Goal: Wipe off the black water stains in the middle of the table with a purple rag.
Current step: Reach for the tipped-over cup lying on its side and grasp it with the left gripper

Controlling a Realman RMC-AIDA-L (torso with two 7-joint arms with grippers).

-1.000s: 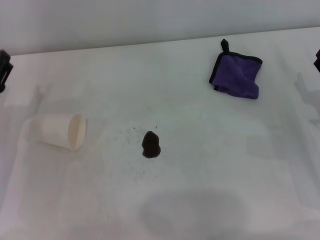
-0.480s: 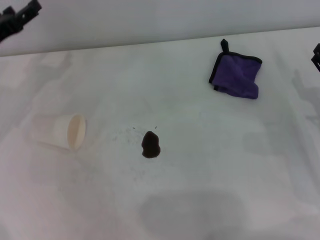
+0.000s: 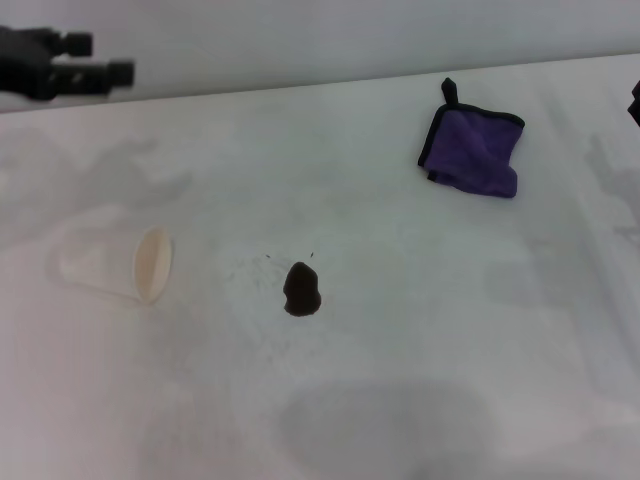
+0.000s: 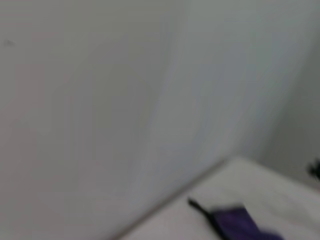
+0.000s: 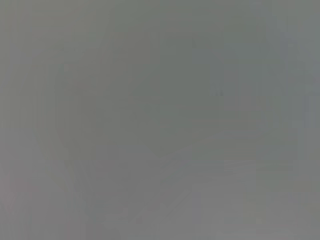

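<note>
The black water stains (image 3: 301,289) are a small dark blot with fine specks around it, in the middle of the white table (image 3: 420,340). The purple rag (image 3: 472,150), with black edging and a corner loop, lies crumpled at the far right; it also shows in the left wrist view (image 4: 240,222). My left gripper (image 3: 110,57) hangs in the air over the far left corner, its two fingers apart and empty, far from the rag and the stain. Only a sliver of my right gripper (image 3: 635,101) shows at the right edge, to the right of the rag. The right wrist view shows only plain grey.
A white paper cup (image 3: 115,265) lies on its side at the left, its mouth facing the stain. A grey wall runs behind the table's far edge (image 3: 300,88).
My left gripper has risen from the table's left edge to the far left corner and swung rightward. The right gripper has barely shifted. The rag, stain and cup have not moved.
</note>
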